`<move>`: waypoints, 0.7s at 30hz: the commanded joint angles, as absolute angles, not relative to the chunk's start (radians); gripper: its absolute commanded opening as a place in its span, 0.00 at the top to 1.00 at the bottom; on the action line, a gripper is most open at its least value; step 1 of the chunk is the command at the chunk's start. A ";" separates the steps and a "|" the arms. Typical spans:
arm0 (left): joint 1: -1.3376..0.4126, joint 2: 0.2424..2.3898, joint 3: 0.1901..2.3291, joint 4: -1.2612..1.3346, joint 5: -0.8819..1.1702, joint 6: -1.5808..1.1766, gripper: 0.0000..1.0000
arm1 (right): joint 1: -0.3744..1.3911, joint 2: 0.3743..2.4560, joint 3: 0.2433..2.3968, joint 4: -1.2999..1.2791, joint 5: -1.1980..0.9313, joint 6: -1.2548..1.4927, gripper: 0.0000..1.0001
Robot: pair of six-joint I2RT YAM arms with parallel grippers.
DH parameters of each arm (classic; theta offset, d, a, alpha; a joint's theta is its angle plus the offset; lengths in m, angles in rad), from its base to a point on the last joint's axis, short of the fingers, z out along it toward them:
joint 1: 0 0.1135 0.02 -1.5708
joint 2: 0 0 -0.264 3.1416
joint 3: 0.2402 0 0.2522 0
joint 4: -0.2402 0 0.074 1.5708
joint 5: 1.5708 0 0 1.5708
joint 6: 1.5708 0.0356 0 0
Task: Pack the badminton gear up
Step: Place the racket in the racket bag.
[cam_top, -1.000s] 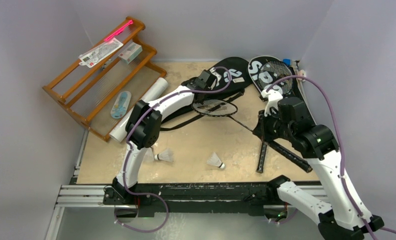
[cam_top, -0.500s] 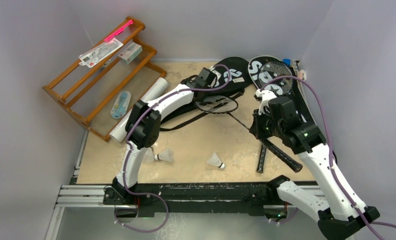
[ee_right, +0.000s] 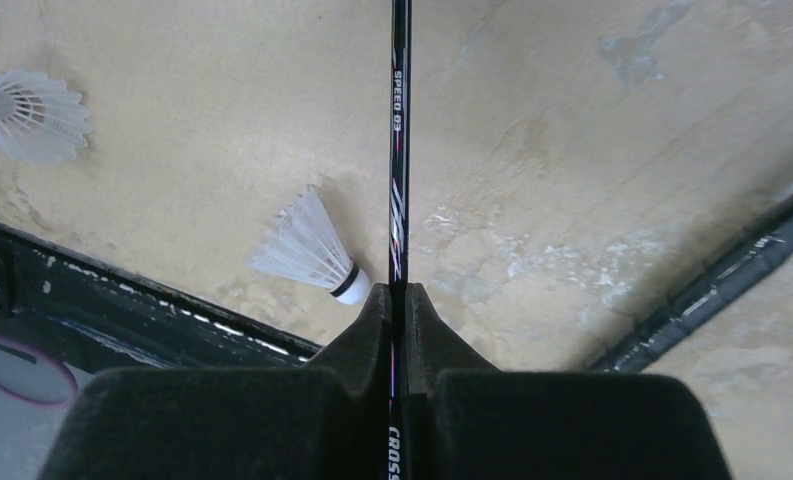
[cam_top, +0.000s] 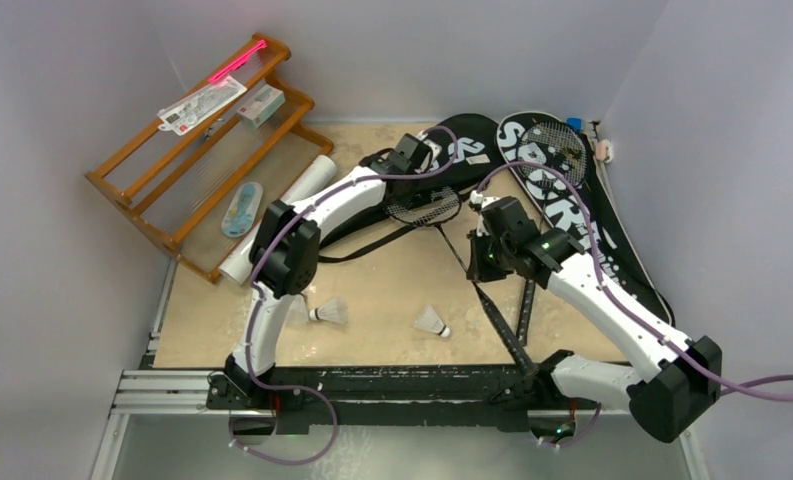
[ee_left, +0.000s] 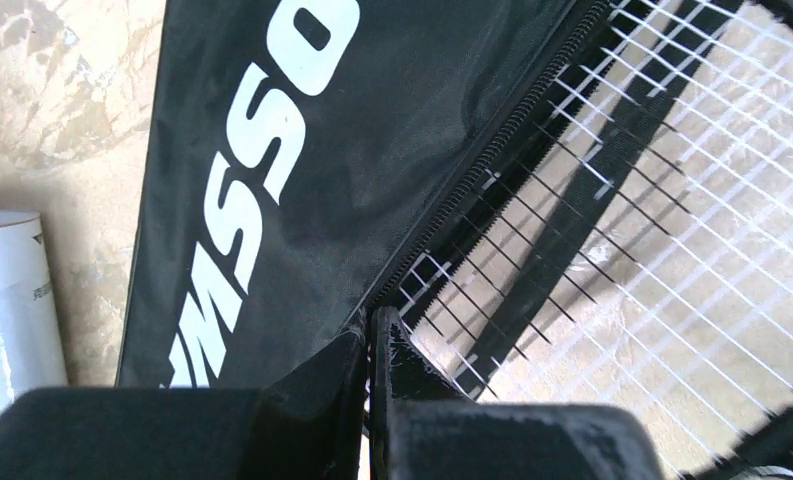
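Observation:
My left gripper (ee_left: pixel 372 328) (cam_top: pixel 413 152) is shut on the zipper edge of the left black bag (ee_left: pixel 272 180) (cam_top: pixel 469 134), holding its mouth up. The strung head of a racket (ee_left: pixel 672 190) (cam_top: pixel 427 206) lies at that opening. My right gripper (ee_right: pixel 400 300) (cam_top: pixel 479 262) is shut on this racket's thin shaft (ee_right: pixel 400 150); its handle (cam_top: pixel 512 345) points toward the near edge. A second racket (cam_top: pixel 558 150) rests on the right bag (cam_top: pixel 617 235). Three shuttlecocks (cam_top: pixel 329 312) (cam_top: pixel 432 322) lie on the table. The white tube (cam_top: pixel 277 215) lies beside the rack.
An orange wooden rack (cam_top: pixel 172 170) with a carton and card stands at the back left. The second racket's handle (ee_right: pixel 722 290) (cam_top: pixel 524 305) lies just right of my right gripper. A black rail (cam_top: pixel 392 380) runs along the near edge. Walls close in left, back and right.
My right arm has swung left with the racket; its handle turned toward the near edge and its head slid a little further toward the left bag. The left gripper has held still.

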State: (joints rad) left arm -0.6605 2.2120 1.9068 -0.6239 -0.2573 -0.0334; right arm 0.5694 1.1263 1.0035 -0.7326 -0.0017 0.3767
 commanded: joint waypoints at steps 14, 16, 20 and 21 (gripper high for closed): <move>-0.655 1.731 1.390 -0.366 -0.248 -0.176 0.48 | 0.575 1.114 0.917 -0.538 -0.067 0.474 1.00; -0.655 1.707 1.335 -0.354 -0.286 -0.167 0.47 | 0.575 1.104 0.918 -0.545 -0.063 0.475 1.00; -0.653 1.720 1.295 -0.376 -0.374 -0.122 0.34 | 0.575 1.090 0.930 -0.557 -0.059 0.474 1.00; -0.653 1.729 1.289 -0.375 -0.400 -0.103 0.33 | 0.575 1.088 0.932 -0.559 -0.058 0.473 1.00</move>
State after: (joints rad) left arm -0.6556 1.7206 1.3209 -0.4042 -0.2840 -0.1425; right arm 0.5709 1.1210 0.9215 -0.5858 -0.0650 0.4648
